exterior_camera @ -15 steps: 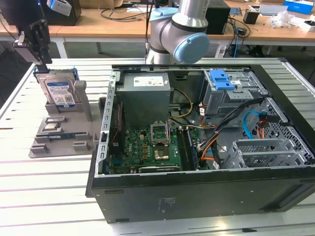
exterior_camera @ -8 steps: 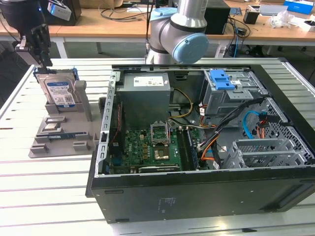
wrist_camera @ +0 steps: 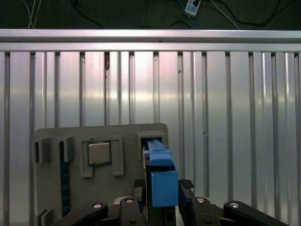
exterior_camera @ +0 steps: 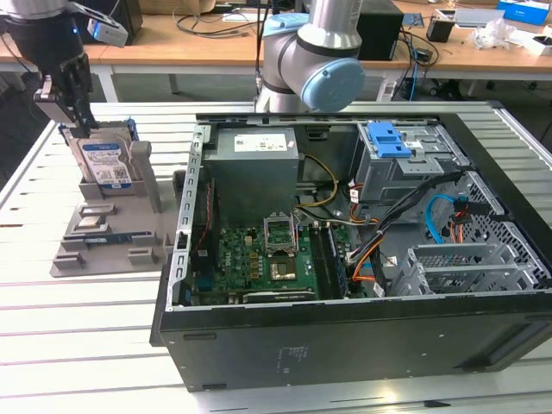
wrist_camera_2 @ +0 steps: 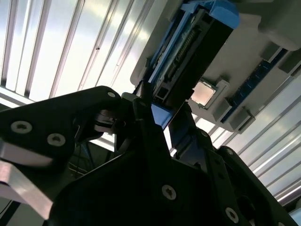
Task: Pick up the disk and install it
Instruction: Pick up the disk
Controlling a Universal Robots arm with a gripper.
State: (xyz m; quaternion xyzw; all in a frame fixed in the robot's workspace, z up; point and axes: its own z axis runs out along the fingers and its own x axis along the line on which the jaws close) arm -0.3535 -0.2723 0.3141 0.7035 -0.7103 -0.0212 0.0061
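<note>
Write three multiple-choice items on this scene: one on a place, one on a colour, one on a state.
1. Against the disk, the tool is: A. at its foot; B. at its top; C. far off.
2. The disk's carrier is: A. blue; B. red; C. green.
3. The disk is: A. lying flat; B. leaning steeply; C. standing upright.
Key: 1 B, the exterior view shows the tool at the disk's upper edge. 2 A, blue plastic shows in both wrist views. 3 C, it stands on edge in the grey holder.
</note>
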